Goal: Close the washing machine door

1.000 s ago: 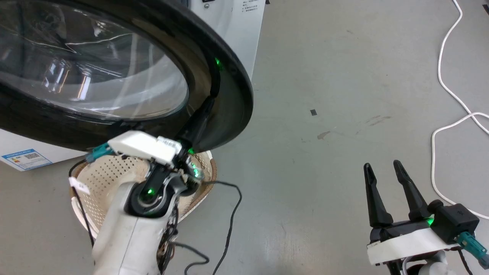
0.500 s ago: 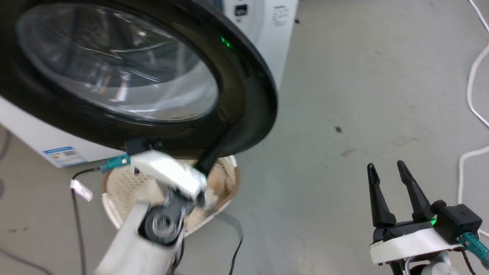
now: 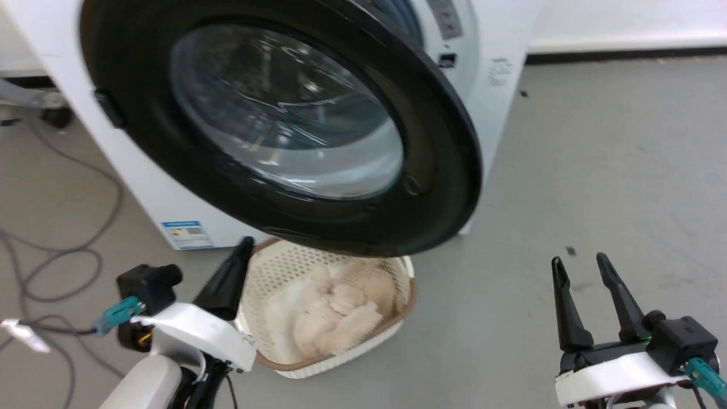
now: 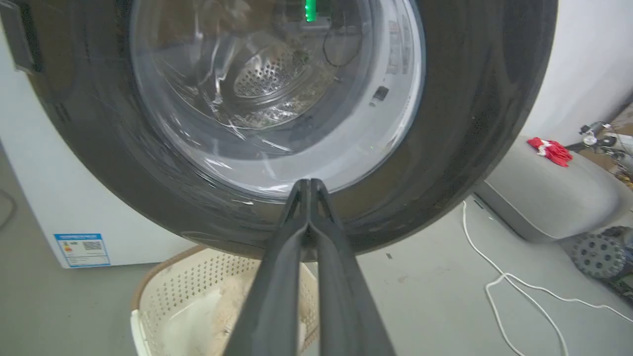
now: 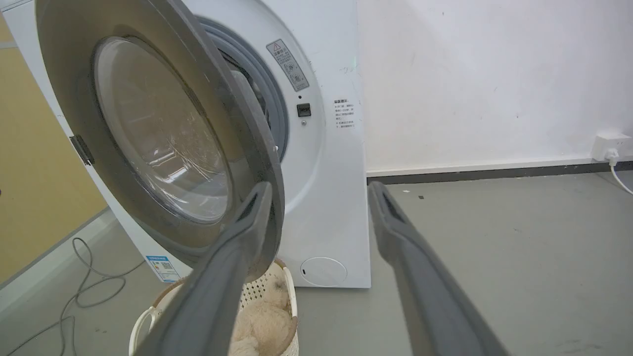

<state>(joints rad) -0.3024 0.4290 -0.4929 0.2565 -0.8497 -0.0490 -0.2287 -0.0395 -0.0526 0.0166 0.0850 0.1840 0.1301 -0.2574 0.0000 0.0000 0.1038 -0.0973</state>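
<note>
Left end effector (image 3: 245, 244), clenched empty, points up at the half-open washing machine door (image 3: 448, 170) just above, seemingly not touching; it is the nearer arm.

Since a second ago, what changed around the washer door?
The left tool came off the washing machine door, where it was pressing the black frame. It drew back low beside the basket, shut, seemingly clear of the door. The head camera swung too, so door travel is unclear. Same: door ajar, right tool open and idle.
</note>
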